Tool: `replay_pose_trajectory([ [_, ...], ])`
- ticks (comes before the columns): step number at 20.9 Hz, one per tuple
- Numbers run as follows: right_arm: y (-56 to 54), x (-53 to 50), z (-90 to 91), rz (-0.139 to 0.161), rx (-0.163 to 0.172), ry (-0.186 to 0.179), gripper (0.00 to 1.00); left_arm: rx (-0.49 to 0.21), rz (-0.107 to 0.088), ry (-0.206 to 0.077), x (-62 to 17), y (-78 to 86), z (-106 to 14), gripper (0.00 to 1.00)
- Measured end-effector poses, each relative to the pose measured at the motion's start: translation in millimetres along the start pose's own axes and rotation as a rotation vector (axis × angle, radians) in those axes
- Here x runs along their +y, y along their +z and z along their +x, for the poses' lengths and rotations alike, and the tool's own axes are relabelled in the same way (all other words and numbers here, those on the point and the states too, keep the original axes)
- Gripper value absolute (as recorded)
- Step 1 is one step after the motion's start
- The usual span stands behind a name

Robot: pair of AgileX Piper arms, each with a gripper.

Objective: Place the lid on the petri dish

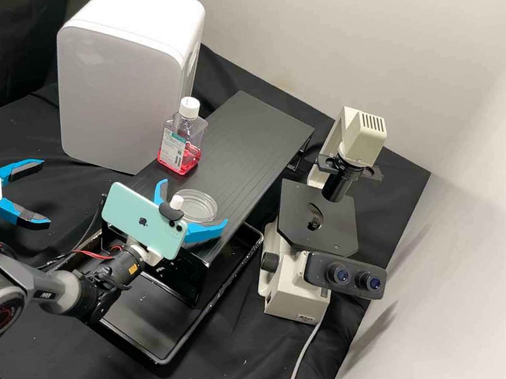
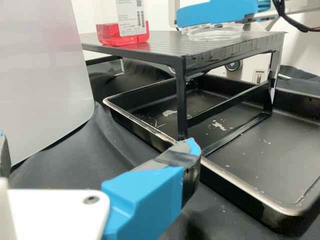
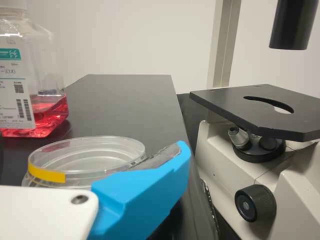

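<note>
A clear round petri dish (image 1: 197, 205) with its lid resting on it sits at the near end of the raised black platform (image 1: 252, 139). A strip of yellow tape marks the side of the petri dish (image 3: 85, 159). My right gripper (image 1: 194, 204) is open, its two blue fingers straddling the dish with a gap on each side. One blue finger (image 3: 150, 182) lies just beside the dish rim. From the left wrist view the dish (image 2: 212, 33) shows on the platform under a blue finger (image 2: 220, 11) of the right gripper. My left gripper (image 1: 45, 191) hangs open and empty at the far left.
A flask of red liquid (image 1: 182, 138) stands on the platform behind the dish. A big white box (image 1: 123, 69) is at the back left. A microscope (image 1: 327, 223) stands to the right. The platform's legs stand in a black tray (image 1: 162, 346).
</note>
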Motion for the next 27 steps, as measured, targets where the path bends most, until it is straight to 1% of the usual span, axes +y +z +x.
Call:
replay_pose_trajectory([
  [7, -0.6, 1.7, -2.1, 0.000, 0.007, 0.011, 0.00, 0.000, 0.000, 0.000, 0.0, 0.0, 0.0, 1.00],
  [17, -1.0, 2.0, -2.1, -0.002, 0.012, 0.015, 0.00, 0.000, 0.000, 0.000, 0.0, 0.0, 0.0, 1.00],
  [22, -1.4, 3.3, -2.3, -0.002, 0.017, 0.023, 0.00, -0.002, 0.000, 0.011, 2.3, 0.4, 2.5, 1.00],
  [25, -1.4, 3.2, -2.6, -0.002, 0.016, 0.023, 0.00, 0.000, 0.000, 0.000, -0.2, -0.1, 3.2, 1.00],
  [27, -1.4, 3.2, -2.6, -0.002, 0.016, 0.023, 0.00, 0.000, 0.000, 0.000, -0.2, -0.1, 3.2, 1.00],
])
